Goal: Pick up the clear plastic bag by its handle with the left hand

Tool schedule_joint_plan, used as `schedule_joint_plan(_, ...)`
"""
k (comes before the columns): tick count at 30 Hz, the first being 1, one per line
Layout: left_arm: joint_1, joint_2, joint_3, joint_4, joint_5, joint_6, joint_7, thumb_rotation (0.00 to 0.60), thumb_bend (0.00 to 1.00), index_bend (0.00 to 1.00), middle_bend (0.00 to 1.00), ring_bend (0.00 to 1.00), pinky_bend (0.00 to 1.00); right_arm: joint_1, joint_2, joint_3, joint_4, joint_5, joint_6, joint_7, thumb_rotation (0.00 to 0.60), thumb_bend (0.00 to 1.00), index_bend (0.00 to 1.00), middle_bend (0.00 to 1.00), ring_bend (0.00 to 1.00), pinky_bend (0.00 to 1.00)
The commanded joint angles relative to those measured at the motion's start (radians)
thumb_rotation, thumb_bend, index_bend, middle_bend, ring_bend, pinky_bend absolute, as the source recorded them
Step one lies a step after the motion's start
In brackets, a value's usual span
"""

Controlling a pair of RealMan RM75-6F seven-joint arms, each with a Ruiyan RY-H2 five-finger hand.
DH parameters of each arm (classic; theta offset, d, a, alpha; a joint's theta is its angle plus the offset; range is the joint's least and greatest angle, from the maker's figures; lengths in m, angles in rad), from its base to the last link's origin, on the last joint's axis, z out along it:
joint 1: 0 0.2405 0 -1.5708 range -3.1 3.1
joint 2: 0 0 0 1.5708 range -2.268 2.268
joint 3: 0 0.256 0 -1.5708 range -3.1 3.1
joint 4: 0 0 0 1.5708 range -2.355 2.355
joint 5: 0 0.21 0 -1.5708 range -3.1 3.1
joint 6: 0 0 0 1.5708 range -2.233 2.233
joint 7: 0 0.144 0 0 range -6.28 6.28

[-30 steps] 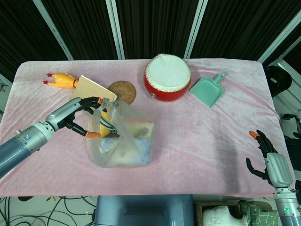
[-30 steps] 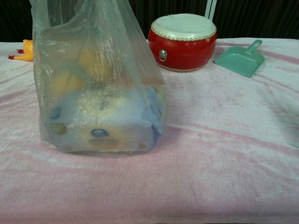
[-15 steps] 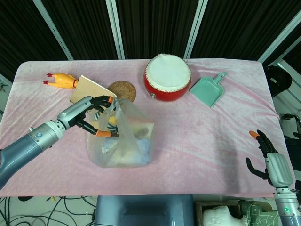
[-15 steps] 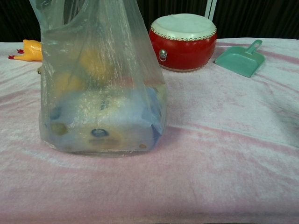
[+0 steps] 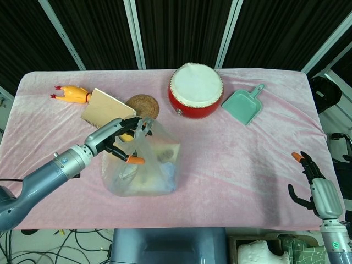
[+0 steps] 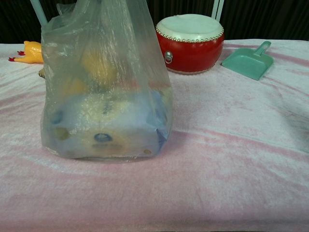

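The clear plastic bag [image 5: 147,166] stands on the pink cloth, filled with yellow and blue items; in the chest view the bag [image 6: 104,96] fills the left half. My left hand [image 5: 122,141] is at the bag's top left, its fingers spread around the twisted handles [image 5: 141,125], dark fingers above and an orange-tipped thumb below. I cannot see a firm grip on the handle. The bag's base rests on the table. My right hand [image 5: 311,184] hangs off the table's front right corner, fingers apart and empty.
A red drum [image 5: 195,91] and a green dustpan [image 5: 245,106] sit behind and to the right of the bag. A woven coaster [image 5: 144,105], a spiral notebook [image 5: 106,108] and a rubber chicken [image 5: 71,93] lie at the back left.
My left hand has slid right, from beside the bag to over its top at the handles. The bag's upper left side has shifted a little. The right hand has stayed still.
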Motion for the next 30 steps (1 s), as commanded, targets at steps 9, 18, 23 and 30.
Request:
schedule_joint_plan(9, -0.015, -0.057, 0.017, -0.012, -0.049, 0.016, 0.045, 0.600, 0.00, 0.24, 0.29, 0.20, 0.29, 0.000, 0.000, 0.000, 0.000, 0.000, 0.001, 0.000, 0.600, 0.42, 0.11, 0.00, 0.08, 0.27)
schedule_joint_plan(18, -0.020, -0.132, -0.025, -0.033, -0.064, 0.059, 0.024, 0.600, 0.00, 0.24, 0.29, 0.20, 0.29, 0.000, -0.001, 0.000, 0.001, -0.001, 0.002, 0.001, 0.600, 0.42, 0.11, 0.00, 0.08, 0.27)
schedule_joint_plan(23, -0.019, -0.171, -0.056, -0.047, -0.069, 0.086, -0.001, 0.600, 0.00, 0.24, 0.29, 0.20, 0.29, 0.000, 0.000, 0.000, 0.002, -0.003, 0.002, 0.002, 0.600, 0.42, 0.11, 0.00, 0.08, 0.27)
schedule_joint_plan(30, 0.003, -0.195, -0.133, -0.074, -0.055, 0.118, -0.072, 0.600, 0.00, 0.24, 0.29, 0.20, 0.29, 0.000, 0.001, 0.000, 0.002, -0.004, 0.002, 0.002, 0.600, 0.42, 0.11, 0.00, 0.08, 0.27)
